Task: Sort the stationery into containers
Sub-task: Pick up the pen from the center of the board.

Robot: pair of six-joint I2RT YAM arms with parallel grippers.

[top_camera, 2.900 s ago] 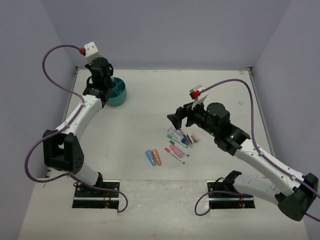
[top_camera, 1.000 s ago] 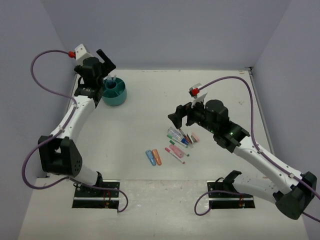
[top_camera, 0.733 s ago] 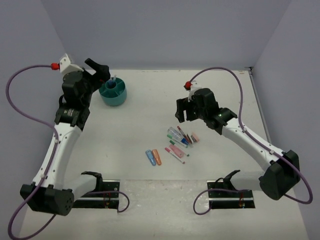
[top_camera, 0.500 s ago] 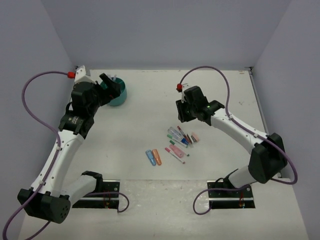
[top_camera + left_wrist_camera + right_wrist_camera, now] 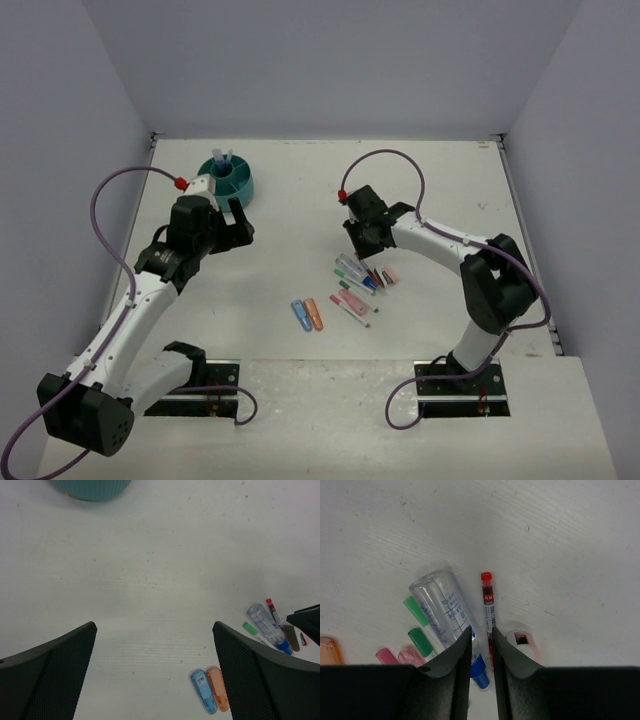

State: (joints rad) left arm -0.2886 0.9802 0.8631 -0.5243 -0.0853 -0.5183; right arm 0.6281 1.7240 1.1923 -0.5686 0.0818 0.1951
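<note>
Step in hand, as we read it: pick the thin red-capped pen [image 5: 488, 605], lying flat on the white counter [image 5: 560, 540] at the far edge of the stationery pile [image 5: 360, 280]. Over its red-capped end sits the right end effector [image 5: 482, 632], fingers drawn to a narrow slit with the barrel running into it. We can't tell if the pads are biting yet.

Neighbours are tight. On one side the clear plastic tube with a blue cap [image 5: 445, 612] lies just beside the pen, on the other the white-and-pink eraser [image 5: 522, 641] is at the finger. Beyond the tube are the green markers [image 5: 417, 611] and pink pieces [image 5: 385, 655].

To do it well, we'd:
- square the fingers across the barrel
- close fully before any lift
- lift straight up, so the tube doesn't roll and the eraser isn't dragged
- carry slow, since an end grip will likely let the pen droop

Drop target is the round teal plastic tub [image 5: 240, 193], well apart at far left. Between tub and pile hovers the left end effector [image 5: 154, 626], spread wide and empty. We'd send it to the blue and orange stubby pieces [image 5: 202, 692] next.
</note>
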